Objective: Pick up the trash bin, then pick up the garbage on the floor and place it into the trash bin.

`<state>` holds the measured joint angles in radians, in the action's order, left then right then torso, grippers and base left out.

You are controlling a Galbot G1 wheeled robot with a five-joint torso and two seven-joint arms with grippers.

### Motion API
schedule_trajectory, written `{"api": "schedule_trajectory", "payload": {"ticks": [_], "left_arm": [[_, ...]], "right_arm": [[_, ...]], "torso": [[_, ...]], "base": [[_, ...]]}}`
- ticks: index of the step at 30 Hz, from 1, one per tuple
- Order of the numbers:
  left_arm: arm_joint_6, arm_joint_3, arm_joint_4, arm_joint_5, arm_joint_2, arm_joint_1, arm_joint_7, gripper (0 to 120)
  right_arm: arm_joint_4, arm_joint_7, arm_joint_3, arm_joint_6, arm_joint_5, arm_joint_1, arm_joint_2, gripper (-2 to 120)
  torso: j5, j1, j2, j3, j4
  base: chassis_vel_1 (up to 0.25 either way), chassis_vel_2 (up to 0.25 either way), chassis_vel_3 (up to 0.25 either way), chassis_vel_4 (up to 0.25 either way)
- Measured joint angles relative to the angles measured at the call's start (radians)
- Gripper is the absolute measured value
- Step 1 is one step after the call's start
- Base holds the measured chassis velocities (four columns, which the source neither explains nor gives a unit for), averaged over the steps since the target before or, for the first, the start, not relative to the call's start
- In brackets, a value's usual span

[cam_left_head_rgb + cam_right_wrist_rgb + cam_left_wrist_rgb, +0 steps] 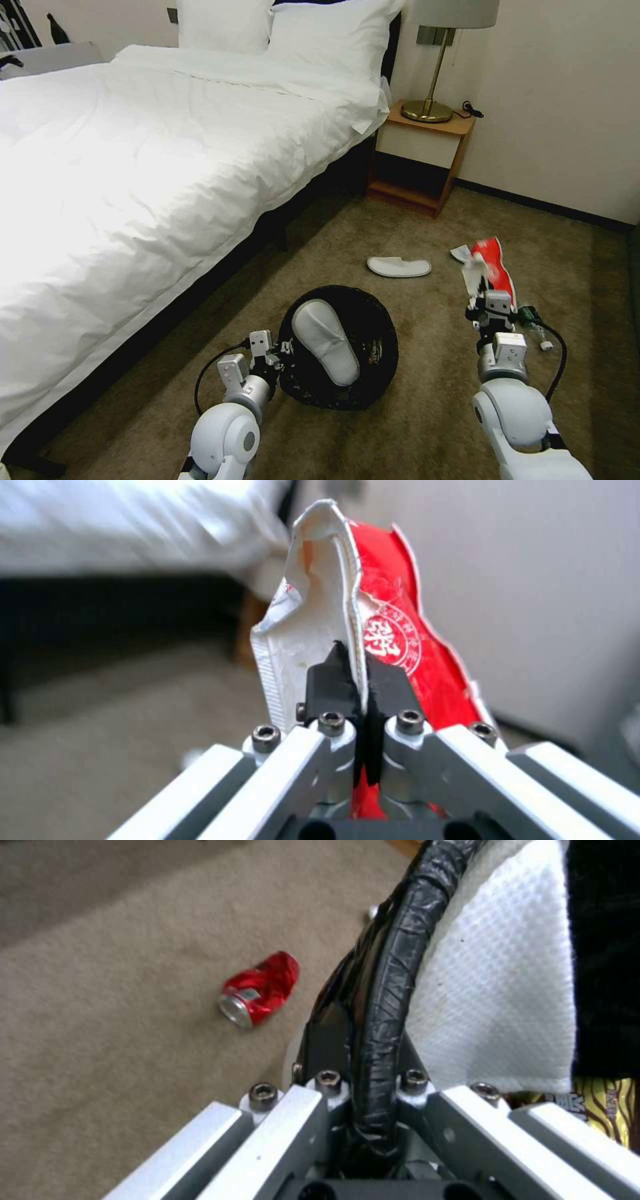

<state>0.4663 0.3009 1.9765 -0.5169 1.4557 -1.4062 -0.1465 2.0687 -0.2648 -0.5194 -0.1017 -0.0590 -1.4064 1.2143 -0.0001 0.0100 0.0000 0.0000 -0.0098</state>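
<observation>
I see the white bed point(133, 173) filling the left and far side, with brown carpet point(413, 427) beside it. Near me, left of centre, my left end effector point(283, 348) is clamped on the rim of the trash bin point(380, 347), which holds one white slipper point(327, 340). A second slipper point(399, 267) lies farther out on the carpet. On the right, my right end effector point(485, 293) pinches a red snack packet point(492, 263), raised. A crushed red can point(260, 989) lies on the carpet beside the bin.

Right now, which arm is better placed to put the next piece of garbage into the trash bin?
The right: its gripper holds the red snack packet lifted, while the left gripper grips the trash bin rim.
</observation>
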Motion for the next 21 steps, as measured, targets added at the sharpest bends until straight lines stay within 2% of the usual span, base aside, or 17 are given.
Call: {"api": "schedule_trajectory", "payload": {"ticks": [7, 8, 11, 12, 16, 18, 21], "left_arm": [[0.054, -0.028, -0.003, -0.057, -0.004, 0.009, 0.015, 0], [0.083, -0.042, 0.003, -0.093, -0.006, 0.014, 0.012, 0], [0.125, -0.064, 0.016, -0.155, -0.01, 0.025, -0.004, 0], [0.152, -0.078, 0.025, -0.203, -0.015, 0.038, -0.024, 0], [0.186, -0.093, 0.028, -0.246, -0.026, 0.052, -0.045, 0], [0.218, -0.11, 0.03, -0.27, -0.041, 0.064, -0.06, 0], [0.246, -0.118, 0.039, -0.284, -0.049, 0.07, -0.072, 0]], "right_arm": [[0.095, 0.055, 0.023, 0.057, 0.01, -0.05, -0.064, 0], [0.115, 0.067, 0.032, 0.069, 0.011, -0.06, -0.083, 0], [0.137, 0.087, 0.046, 0.09, 0.01, -0.072, -0.111, 0], [0.149, 0.113, 0.055, 0.118, 0.009, -0.084, -0.136, 0], [0.164, 0.169, 0.066, 0.161, 0.005, -0.112, -0.167, 0], [0.171, 0.23, 0.077, 0.199, 0.003, -0.131, -0.19, 0], [0.174, 0.258, 0.085, 0.213, 0.003, -0.133, -0.2, 0]], "torso": [[0.0001, 0.0, 0.0, 0.0, -0.0002], [0.0001, 0.0, 0.0, 0.0, -0.0001], [0.0001, 0.0, 0.0, 0.0, -0.0001], [0.0002, 0.0, 0.0, 0.0, -0.0001], [0.0002, 0.0, 0.0, 0.0, -0.0002], [0.0001, 0.0, 0.0, 0.0, -0.0002], [0.0001, 0.0, 0.0, 0.0, -0.0001]], "base": [[0.0, 0.0, 0.0, 0.0], [0.0, 0.0, 0.0, 0.0], [0.0, 0.0, 0.0, 0.0], [0.0, 0.0, 0.0, 0.0], [0.0, 0.0, 0.0, 0.0], [0.0, 0.0, 0.0, 0.0], [0.0, 0.0, 0.0, 0.0]]}}
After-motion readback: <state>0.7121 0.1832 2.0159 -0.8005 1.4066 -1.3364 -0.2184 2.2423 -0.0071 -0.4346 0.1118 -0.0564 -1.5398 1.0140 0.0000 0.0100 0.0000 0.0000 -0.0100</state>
